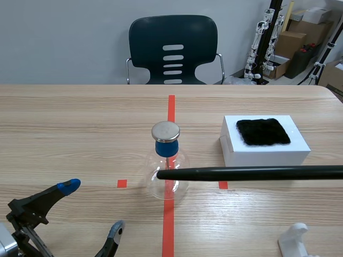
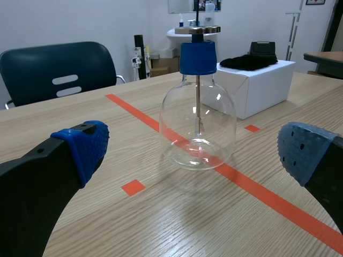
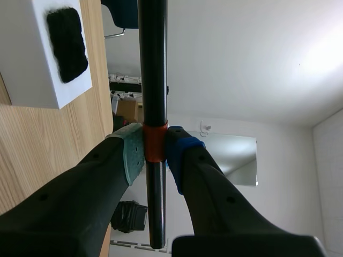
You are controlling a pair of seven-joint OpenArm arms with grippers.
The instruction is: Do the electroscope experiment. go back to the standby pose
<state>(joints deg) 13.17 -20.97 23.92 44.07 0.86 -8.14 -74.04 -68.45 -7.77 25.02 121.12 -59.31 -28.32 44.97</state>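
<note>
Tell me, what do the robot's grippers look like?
Both are black. The left gripper has two thick tapering fingers tipped with soft dotted pads, one bright blue, one greyer blue. The right gripper looks alike, with one pad grey-green and the other blue.

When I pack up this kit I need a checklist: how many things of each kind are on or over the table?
Electroscope flask: 1
Black rod: 1
Black cloth: 1
White box: 1
White plastic piece, partly in view: 1
Total: 5
</note>
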